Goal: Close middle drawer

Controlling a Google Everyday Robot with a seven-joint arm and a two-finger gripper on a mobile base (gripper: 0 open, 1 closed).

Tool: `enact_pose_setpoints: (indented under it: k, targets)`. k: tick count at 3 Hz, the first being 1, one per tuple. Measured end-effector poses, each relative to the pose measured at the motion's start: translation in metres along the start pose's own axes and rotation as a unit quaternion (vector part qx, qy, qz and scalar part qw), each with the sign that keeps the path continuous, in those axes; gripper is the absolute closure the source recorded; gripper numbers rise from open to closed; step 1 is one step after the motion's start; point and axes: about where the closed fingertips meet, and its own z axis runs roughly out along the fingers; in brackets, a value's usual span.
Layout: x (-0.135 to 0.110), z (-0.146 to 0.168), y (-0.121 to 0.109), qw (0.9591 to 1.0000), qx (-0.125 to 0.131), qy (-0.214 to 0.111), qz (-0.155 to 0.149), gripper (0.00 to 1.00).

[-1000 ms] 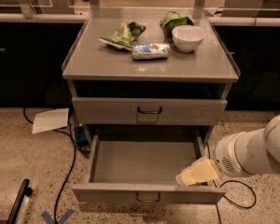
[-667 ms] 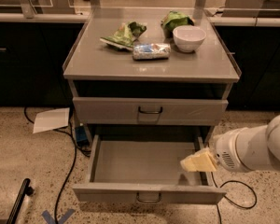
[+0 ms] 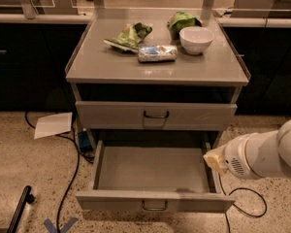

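The middle drawer (image 3: 150, 171) of the grey cabinet is pulled far out and its tray is empty. Its low flat front (image 3: 155, 201) faces me, with a small dark loop handle (image 3: 154, 207) at centre. The drawer above it (image 3: 156, 114) is shut. My gripper (image 3: 212, 158), pale yellow at the end of a thick white arm (image 3: 262, 154), hangs at the right rim of the open drawer, about level with its side wall. It holds nothing that I can see.
On the cabinet top (image 3: 111, 67) lie a white bowl (image 3: 196, 39), two green bags (image 3: 131, 34) and a silver packet (image 3: 157, 53). A sheet of paper (image 3: 53, 124), cables (image 3: 70, 174) and a black stick (image 3: 19, 210) lie on the floor at left.
My gripper has moved slightly, from over the drawer's front right corner to its right rim. The drawer has not moved.
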Motion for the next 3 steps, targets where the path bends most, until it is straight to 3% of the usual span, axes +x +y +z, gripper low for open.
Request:
enact_pose_setpoints:
  k: [1, 2, 3]
  targets:
    - [0.007, 0.007, -0.002, 0.9993, 0.009, -0.033, 0.014, 0.97]
    - [0.058, 0.049, 0.029, 0.9948, -0.015, -0.068, 0.074, 1.00]
    - [0.095, 0.092, 0.055, 0.9820, -0.034, -0.116, 0.145, 1.00]
